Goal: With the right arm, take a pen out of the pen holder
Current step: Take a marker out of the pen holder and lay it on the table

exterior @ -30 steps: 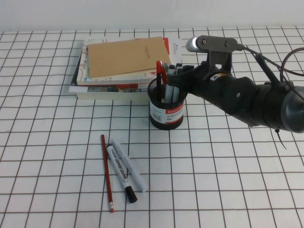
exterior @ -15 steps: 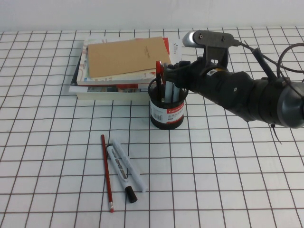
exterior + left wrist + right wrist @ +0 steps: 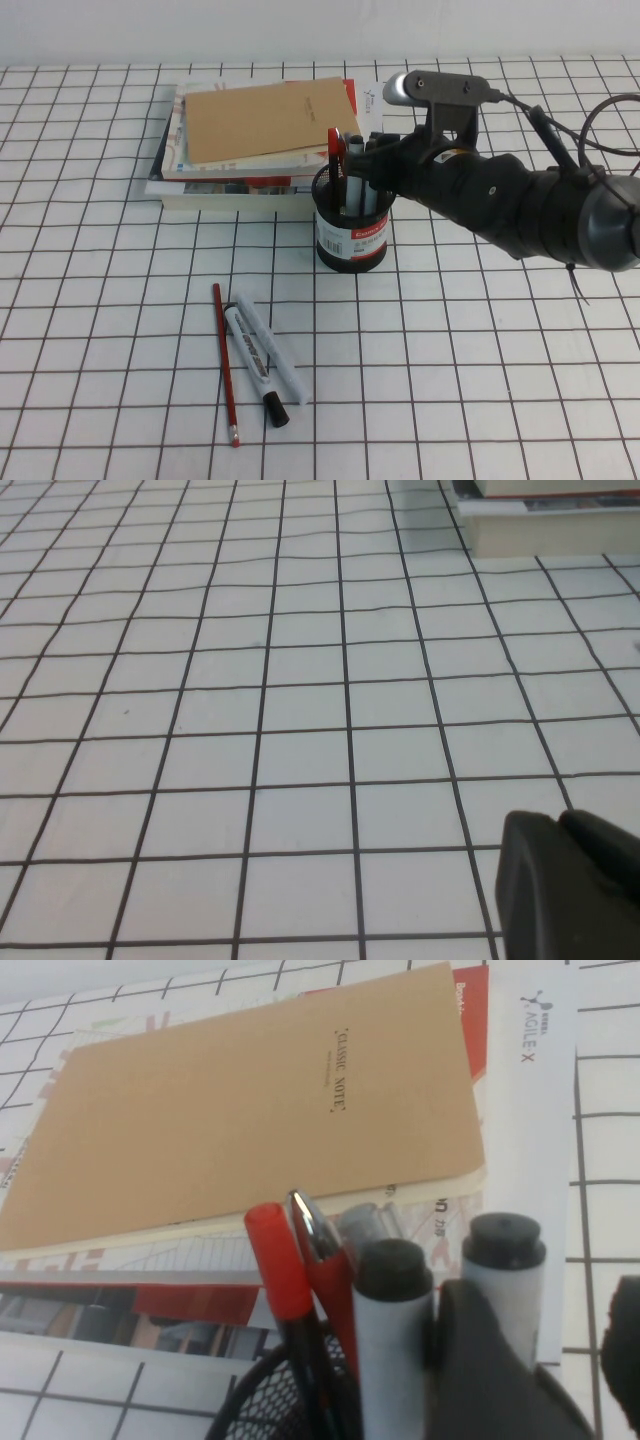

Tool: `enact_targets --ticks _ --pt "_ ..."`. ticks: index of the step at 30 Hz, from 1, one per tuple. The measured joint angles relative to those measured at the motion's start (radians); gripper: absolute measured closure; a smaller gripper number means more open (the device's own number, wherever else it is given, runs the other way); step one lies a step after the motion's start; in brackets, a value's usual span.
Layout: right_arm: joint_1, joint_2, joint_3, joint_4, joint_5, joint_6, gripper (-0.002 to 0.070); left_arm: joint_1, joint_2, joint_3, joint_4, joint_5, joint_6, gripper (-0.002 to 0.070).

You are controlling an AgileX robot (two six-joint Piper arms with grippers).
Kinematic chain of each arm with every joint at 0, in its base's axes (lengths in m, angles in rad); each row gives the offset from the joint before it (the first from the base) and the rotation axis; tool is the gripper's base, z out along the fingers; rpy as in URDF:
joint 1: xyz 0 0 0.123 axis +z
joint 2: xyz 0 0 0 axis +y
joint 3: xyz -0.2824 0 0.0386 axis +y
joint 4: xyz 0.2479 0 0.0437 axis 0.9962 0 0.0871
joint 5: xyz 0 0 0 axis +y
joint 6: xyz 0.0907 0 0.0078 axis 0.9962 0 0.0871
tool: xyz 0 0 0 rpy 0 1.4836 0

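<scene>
Plainly, the right end effector (image 3: 372, 160) hung at the mouth of the pen holder (image 3: 352, 240), which stood on the worktop (image 3: 480, 350) just in front of the stack of books (image 3: 260, 125). Its jaws stood open and held nothing, with one finger (image 3: 480, 1370) close beside a black-capped marker (image 3: 503, 1255). The pens were crowded: a second marker (image 3: 393, 1330) and a red pen (image 3: 285, 1270) stood right alongside. Closing there would likely have pinched two at once, or clipped only a cap. A tilted pull might have dragged the light holder over. The left end effector (image 3: 570, 890) hovered over bare worktop; whether it was open I could not tell.
</scene>
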Motion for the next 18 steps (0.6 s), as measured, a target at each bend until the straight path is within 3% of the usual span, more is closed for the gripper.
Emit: enact_targets --ticks 10,18 --pt "0.000 0.009 0.000 0.001 -0.020 -0.001 0.0407 0.000 0.000 0.000 0.000 0.000 0.000 0.0680" --pt "0.000 0.015 0.000 0.002 -0.026 -0.002 0.0317 0.000 0.000 0.000 0.000 0.000 0.000 0.0680"
